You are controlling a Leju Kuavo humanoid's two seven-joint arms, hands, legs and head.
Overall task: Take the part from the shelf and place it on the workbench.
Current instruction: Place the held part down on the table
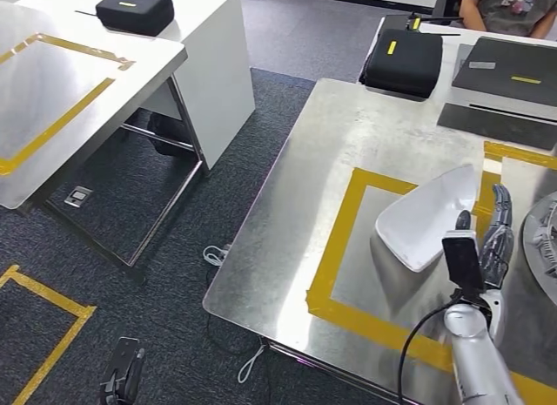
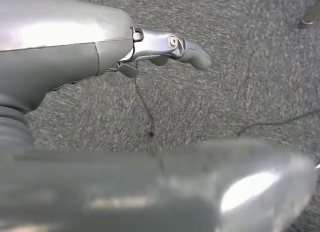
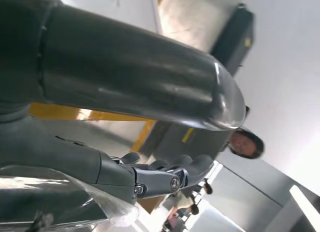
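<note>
The part is a white curved shell [image 1: 424, 220], tilted over the steel workbench [image 1: 315, 187] inside a yellow tape rectangle [image 1: 341, 239]. My right hand [image 1: 496, 239] is open beside its right end, with the fingers clear of the edge and a shadow under the shell. In the right wrist view the dark thumb and fingers [image 3: 158, 178] are apart, with the pale part [image 3: 109, 207] beyond the thumb. My left hand [image 2: 113, 47] hangs above grey carpet, fingers apart and holding nothing.
Black cases sit at the bench's far edge [image 1: 403, 61] and on a white desk [image 1: 135, 10]. A grey flat unit [image 1: 509, 74] and a round metal piece [image 1: 544, 235] lie to the right. A second steel table [image 1: 59, 100] stands left. A person [image 1: 506, 9] sits behind.
</note>
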